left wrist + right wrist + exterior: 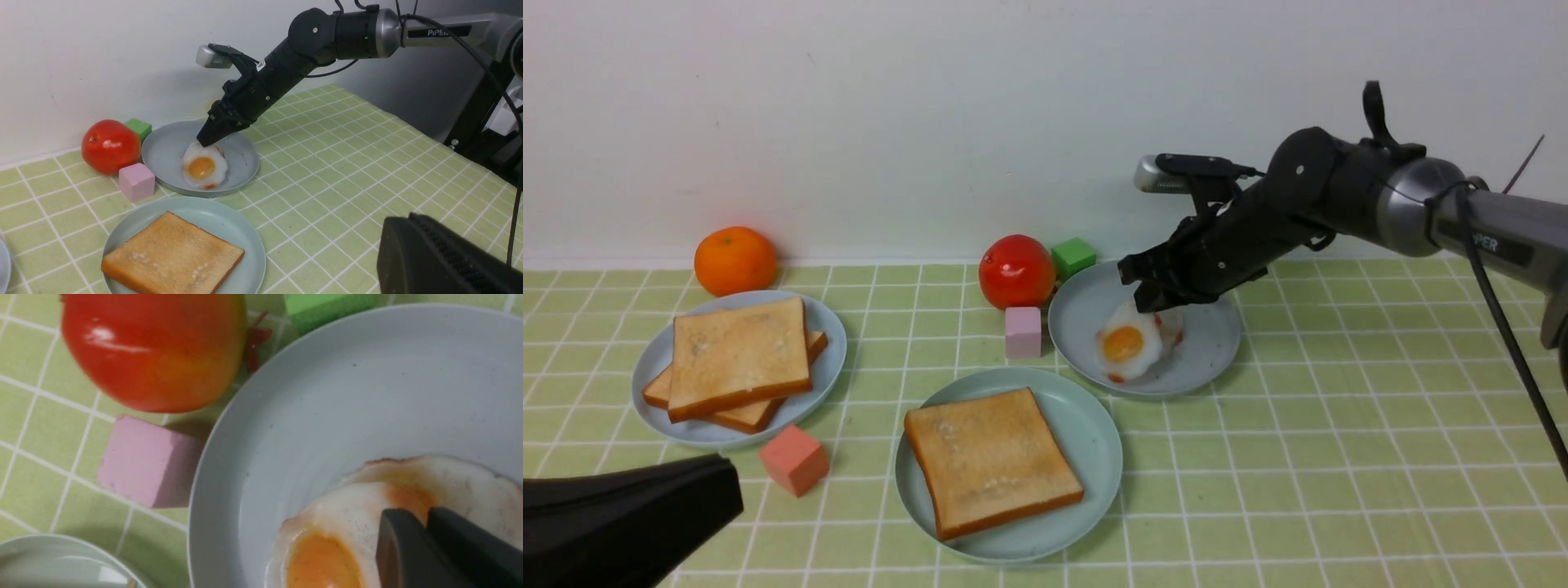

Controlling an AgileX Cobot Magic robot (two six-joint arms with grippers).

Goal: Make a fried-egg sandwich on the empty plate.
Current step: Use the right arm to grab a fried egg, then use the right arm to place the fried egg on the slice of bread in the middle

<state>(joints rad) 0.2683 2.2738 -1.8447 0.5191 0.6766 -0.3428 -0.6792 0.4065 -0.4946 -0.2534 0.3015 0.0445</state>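
Fried egg [1129, 343], glossy white with a round orange yolk, is pinched at its rim by the right gripper [1153, 304]. Its black-and-silver arm [433, 32] reads "PiPER". The left gripper [433, 257] hides its opening.

Green tiled table [1339, 457], white grid lines. Mint-green plate [1088, 425] at near centre. Grey-blue plate [832, 363] at its 10 o'clock, second grey-blue plate [1209, 343] at its 1 o'clock. Orange [735, 260] at 12 o'clock of the left grey-blue plate, by the wall. Salmon cube [795, 459] at that plate's 5 o'clock, just beside the rim. Pink cube [1023, 331] at 12 o'clock of the mint-green plate. Red fruit [1016, 271] at 12 o'clock of the pink cube. Green cube [1072, 256] at 2 o'clock of the fruit.
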